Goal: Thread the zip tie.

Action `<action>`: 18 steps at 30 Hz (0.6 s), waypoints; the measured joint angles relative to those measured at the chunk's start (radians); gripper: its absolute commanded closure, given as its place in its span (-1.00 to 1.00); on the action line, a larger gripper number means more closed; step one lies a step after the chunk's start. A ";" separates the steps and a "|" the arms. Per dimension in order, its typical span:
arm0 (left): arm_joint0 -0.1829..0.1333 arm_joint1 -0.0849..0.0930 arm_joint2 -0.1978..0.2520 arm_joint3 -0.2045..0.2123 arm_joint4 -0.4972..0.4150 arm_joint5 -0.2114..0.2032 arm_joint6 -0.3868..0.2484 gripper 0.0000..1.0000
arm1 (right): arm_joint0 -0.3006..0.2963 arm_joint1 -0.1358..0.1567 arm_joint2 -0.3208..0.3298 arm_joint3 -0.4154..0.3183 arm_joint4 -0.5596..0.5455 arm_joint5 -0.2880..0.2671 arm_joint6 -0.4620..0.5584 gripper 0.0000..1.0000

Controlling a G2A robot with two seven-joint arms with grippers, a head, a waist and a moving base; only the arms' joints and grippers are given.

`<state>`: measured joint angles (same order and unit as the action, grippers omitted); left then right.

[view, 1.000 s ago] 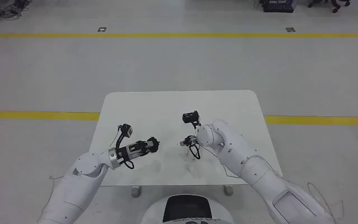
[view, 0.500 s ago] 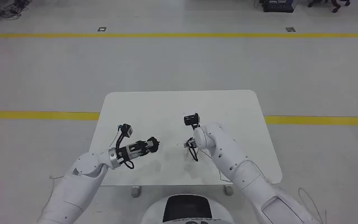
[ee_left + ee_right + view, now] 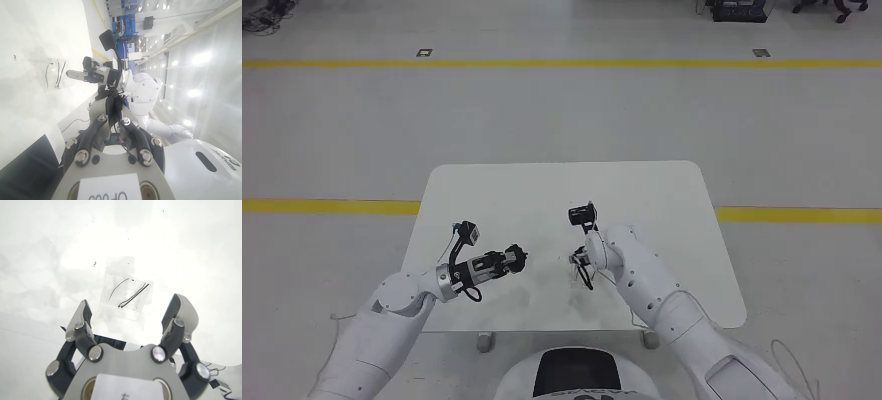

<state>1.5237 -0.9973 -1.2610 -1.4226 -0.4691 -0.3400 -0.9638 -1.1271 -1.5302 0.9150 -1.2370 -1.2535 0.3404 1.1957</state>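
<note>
A clear box [image 3: 122, 306] holds three thin black zip ties [image 3: 132, 296] on the white table [image 3: 642, 200]. My right gripper [image 3: 130, 301] hangs open directly above the box with nothing between its fingers [image 3: 170, 309]. The left wrist view shows the box [image 3: 56, 73] just off the right gripper [image 3: 79, 68]. In the top view the right gripper [image 3: 579, 266] covers the box. My left gripper [image 3: 514, 256] hovers over the table to the left, level and pointing toward the right arm. Its fingers [image 3: 113, 106] are shut, and a thin black zip tie strand [image 3: 135, 159] trails back over its palm.
The box stands near the table's middle, a little toward the near edge [image 3: 28, 336]. Bare white tabletop stretches behind the box and to both sides [image 3: 542, 195]. A few small dark specks [image 3: 94, 264] lie on the surface beyond the box.
The right arm has swung its elbow inward and its gripper has shifted slightly left, staying above the box. The left arm has kept still.
</note>
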 measured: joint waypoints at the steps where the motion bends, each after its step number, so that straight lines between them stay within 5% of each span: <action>1: 0.000 0.000 0.000 0.000 0.000 0.000 0.000 1.00 | 0.002 -0.003 0.002 0.008 0.003 0.000 0.003 -1.00; 18: 0.000 0.000 0.000 0.000 0.000 0.000 0.000 1.00 | -0.007 -0.018 0.005 0.025 -0.020 0.000 -0.029 -1.00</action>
<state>1.5237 -0.9973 -1.2610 -1.4226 -0.4691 -0.3400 -0.9638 -1.1341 -1.5479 0.9200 -1.2122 -1.2732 0.3401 1.1670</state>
